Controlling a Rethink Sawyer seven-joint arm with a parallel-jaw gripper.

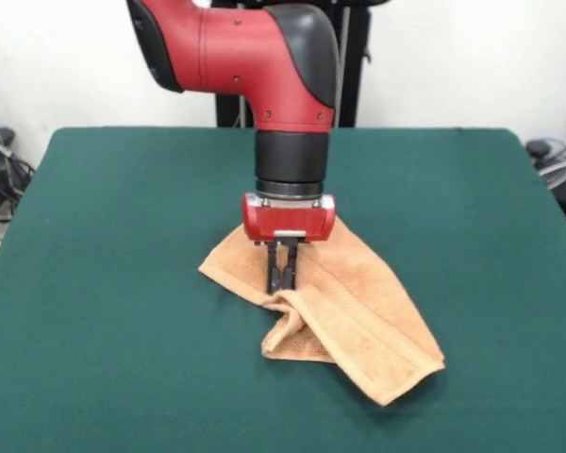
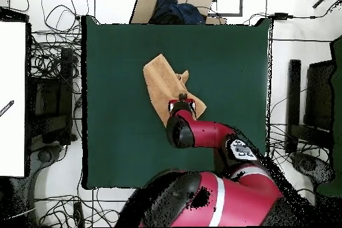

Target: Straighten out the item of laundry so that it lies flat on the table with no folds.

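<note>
A red and black robot arm [image 1: 264, 66] reaches down from the top of the front view to a peach-orange towel [image 1: 358, 311] lying near the middle of a dark green table [image 1: 104, 283]. The towel is not flat. It runs as a long folded strip from just left of centre down to the lower right of the frame, with a woven band along its length. A smaller flap is doubled over near the lower middle, forming a bunched corner.

The gripper [image 1: 282, 274] points down at a tilt, its red housing just above the cloth. Its two dark fingers [image 1: 274, 269] stand close together, their tips pressed into the upper left part of the towel, apparently pinching a ridge of fabric between them.

In the overhead view the towel [image 2: 159, 81] lies slightly above the centre of the table [image 2: 113, 132], slanting from upper left to lower right. The arm [image 2: 200, 135] enters from the bottom of the frame and covers the towel's lower right end, where the gripper [image 2: 182, 102] sits over the cloth.
</note>
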